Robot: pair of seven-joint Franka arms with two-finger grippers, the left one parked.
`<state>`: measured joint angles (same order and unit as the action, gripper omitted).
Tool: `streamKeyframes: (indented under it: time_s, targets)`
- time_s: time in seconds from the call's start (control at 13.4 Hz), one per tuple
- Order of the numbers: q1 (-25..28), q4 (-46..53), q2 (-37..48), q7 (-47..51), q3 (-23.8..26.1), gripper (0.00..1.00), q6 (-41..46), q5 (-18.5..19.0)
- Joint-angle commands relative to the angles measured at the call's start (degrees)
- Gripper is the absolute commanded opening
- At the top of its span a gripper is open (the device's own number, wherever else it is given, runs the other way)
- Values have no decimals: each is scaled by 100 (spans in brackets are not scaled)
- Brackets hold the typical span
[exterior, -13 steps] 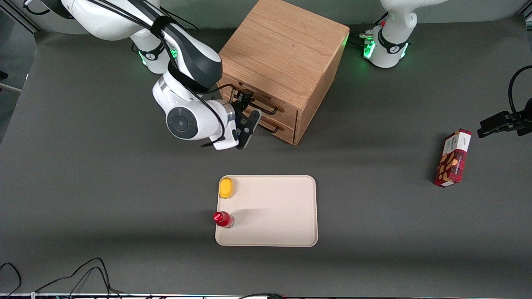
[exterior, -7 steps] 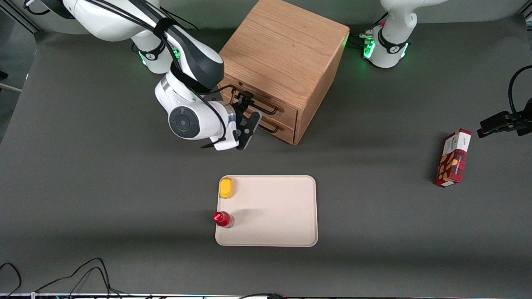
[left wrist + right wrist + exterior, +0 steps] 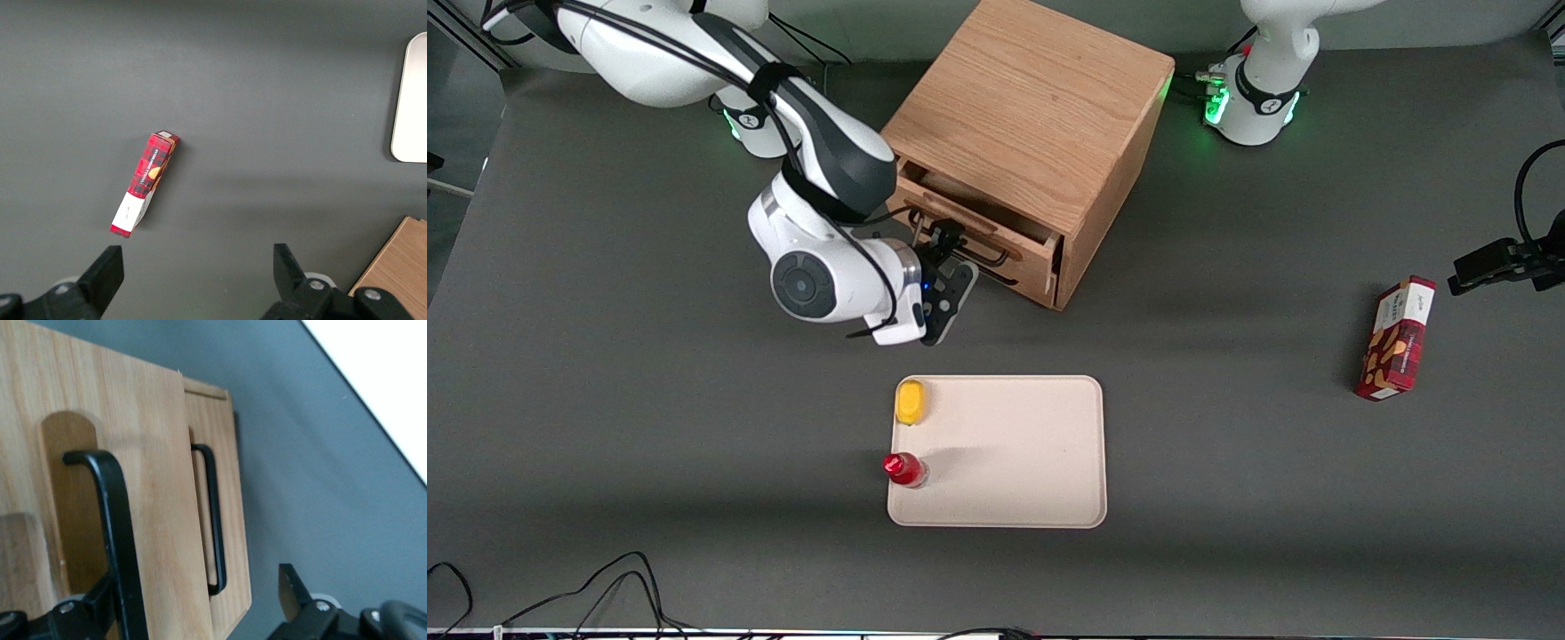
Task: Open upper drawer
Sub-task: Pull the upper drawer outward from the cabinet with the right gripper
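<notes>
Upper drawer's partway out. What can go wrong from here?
1. The gripper is open, only hooking the thin black bar handle of the light wood upper drawer; it may slip off mid-pull.
2. The oak cabinet shows no clamps; pulling may drag it instead.

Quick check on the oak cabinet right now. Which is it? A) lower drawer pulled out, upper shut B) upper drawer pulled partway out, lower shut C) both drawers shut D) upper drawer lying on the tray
B: the upper drawer juts out of the cabinet with its box interior showing, the claw is at its black handle, and the lower drawer sits back, flush.
</notes>
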<state>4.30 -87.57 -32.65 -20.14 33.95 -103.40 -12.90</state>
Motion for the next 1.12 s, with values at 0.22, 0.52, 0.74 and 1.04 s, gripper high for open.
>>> streamKeyframes:
  time_s: [0.22, 0.52, 0.74, 1.04]
  targets:
    - [-34, 766, -408, -280, -327, 100, 302, 147]
    - [-43, 1171, -567, -456, -538, 100, 628, 121]
    - [-25, 1434, -786, -456, -635, 100, 620, 156]
    - [-25, 1936, -1103, -456, -723, 100, 628, 174]
